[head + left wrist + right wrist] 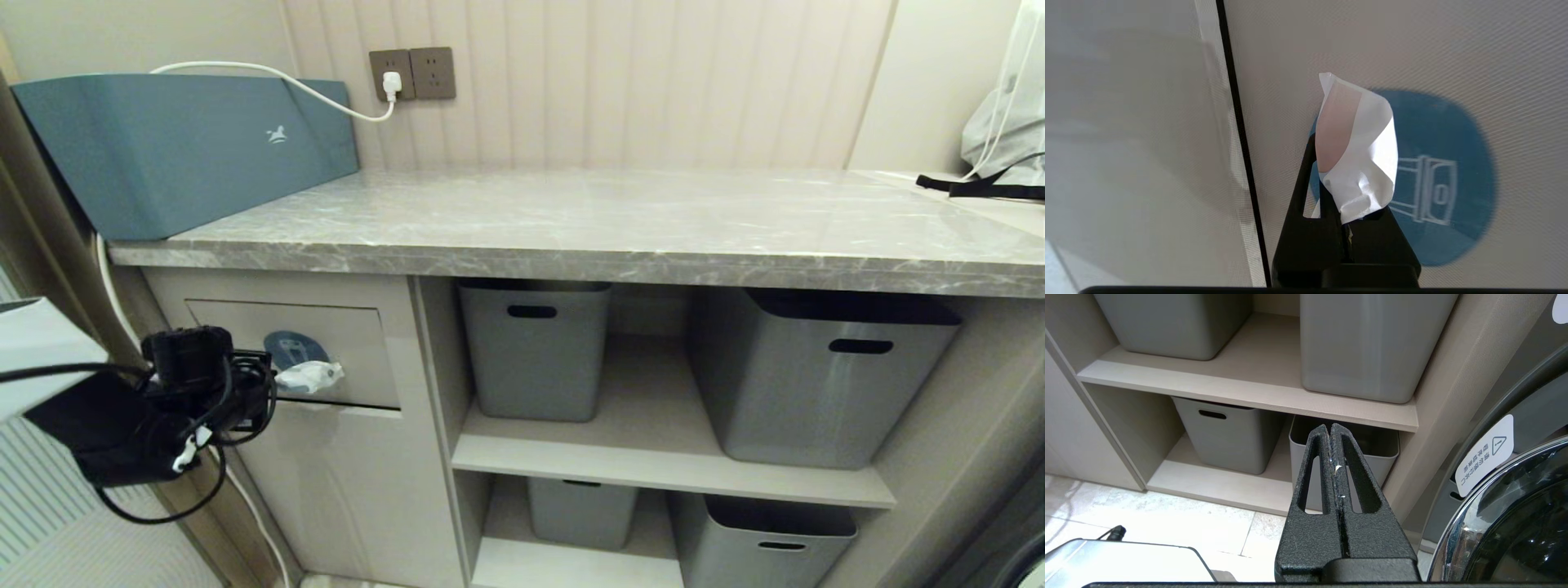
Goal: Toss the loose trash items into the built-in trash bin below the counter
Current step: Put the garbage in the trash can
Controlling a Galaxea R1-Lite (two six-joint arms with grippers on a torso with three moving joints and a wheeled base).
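One crumpled wrapper (1361, 163) sits pinched in the left gripper (273, 384), pointing straight at the flap (359, 343) of the built-in trash bin (blue sticker (1437, 179) dead ahead); right gripper (1334, 457) idles, pressed together.

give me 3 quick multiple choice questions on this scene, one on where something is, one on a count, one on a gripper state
1. Where is the crumpled wrapper?
A. on the counter
B. in the left gripper, in front of the bin flap's blue sticker
C. in a grey tub

2. How many grey tubs show under the counter in the head view?
A. two
B. four
C. six

3. How is the right gripper?
A. shut and empty
B. wide open
C. shut on a wrapper

Answers:
1 B, the left gripper pinches it right at the blue sticker on the bin flap.
2 B, two on each shelf.
3 A, its fingers meet with nothing held between.
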